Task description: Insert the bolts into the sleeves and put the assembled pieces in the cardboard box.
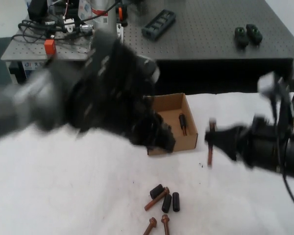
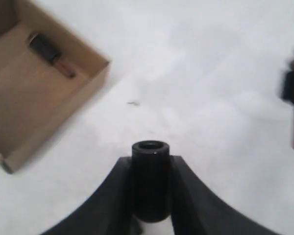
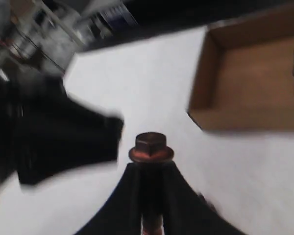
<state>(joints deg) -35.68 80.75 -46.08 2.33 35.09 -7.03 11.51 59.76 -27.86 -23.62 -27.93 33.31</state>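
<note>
Near the cardboard box [image 1: 172,105], left end effector [image 2: 151,162] grips a sleeve [image 2: 150,188], right end effector [image 3: 151,167] seemingly a bolt [image 3: 151,147].

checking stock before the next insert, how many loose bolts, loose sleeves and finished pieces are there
loose copper-coloured hex-head metal bolts: 4 (3 on the white cloth, 1 in the right gripper)
loose black cylindrical sleeves: 4 (3 on the cloth, 1 in the left gripper)
assembled pieces in the brown cardboard box: 1
total: 9

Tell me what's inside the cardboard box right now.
One assembled piece, a bolt pushed into a black sleeve, lies on the floor of the box. The left arm covers the box's left part in the high view, so anything there is hidden.
</note>
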